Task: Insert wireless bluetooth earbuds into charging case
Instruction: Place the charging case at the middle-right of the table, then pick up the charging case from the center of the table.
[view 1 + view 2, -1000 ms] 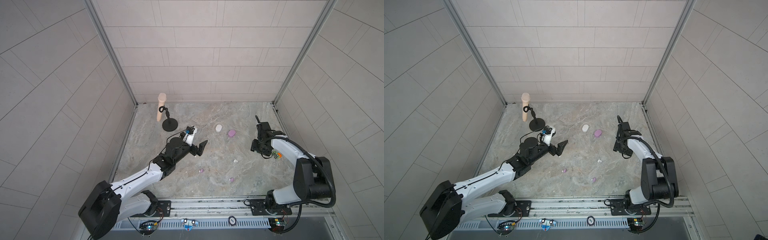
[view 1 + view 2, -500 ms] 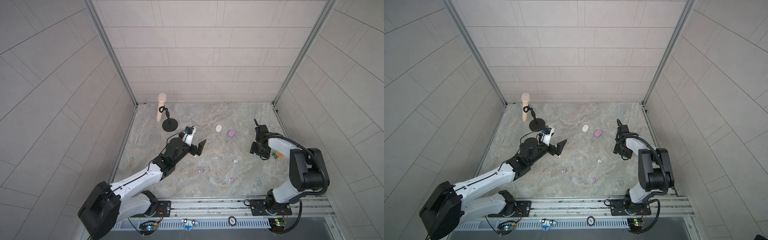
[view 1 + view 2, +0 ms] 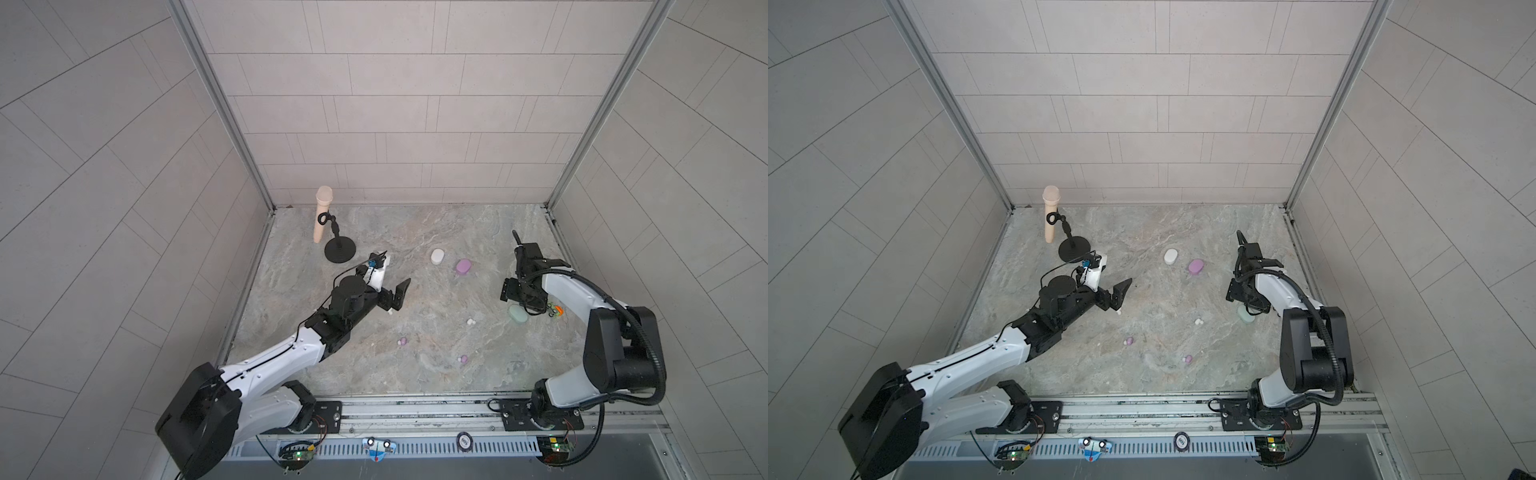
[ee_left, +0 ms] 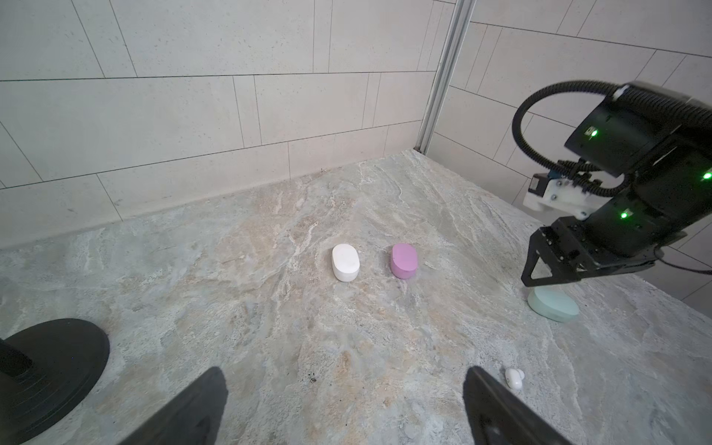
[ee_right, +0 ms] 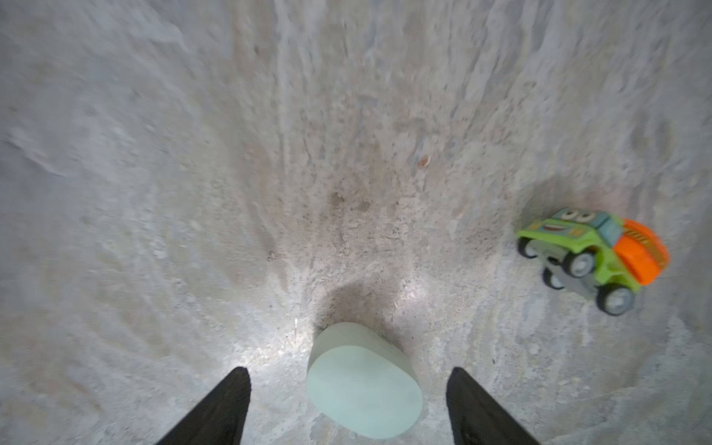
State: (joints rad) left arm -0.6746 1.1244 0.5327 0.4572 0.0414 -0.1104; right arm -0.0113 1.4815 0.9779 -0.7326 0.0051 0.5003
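Three shut charging cases lie on the stone floor: white [image 3: 437,256], lilac [image 3: 463,267] and mint [image 3: 518,313]. My right gripper [image 3: 521,301] hangs open just over the mint case [image 5: 362,389], a finger on each side and a gap to both. Loose earbuds lie in the middle: a white one [image 3: 471,321] and two lilac ones [image 3: 402,341] [image 3: 464,359]. My left gripper [image 3: 397,297] is wide open and empty, low over the floor. In the left wrist view, a single white earbud [image 4: 514,377] lies just outside one finger.
A green and orange toy car [image 3: 554,309] sits close beside the mint case, toward the right wall. A beige microphone [image 3: 323,214] on a black round stand [image 3: 340,250] is at the back left, near my left arm. Tiled walls close in three sides.
My right jaws have spread apart and the mint case now shows on the floor below them. The right forearm has swung a little. My left arm has stayed still.
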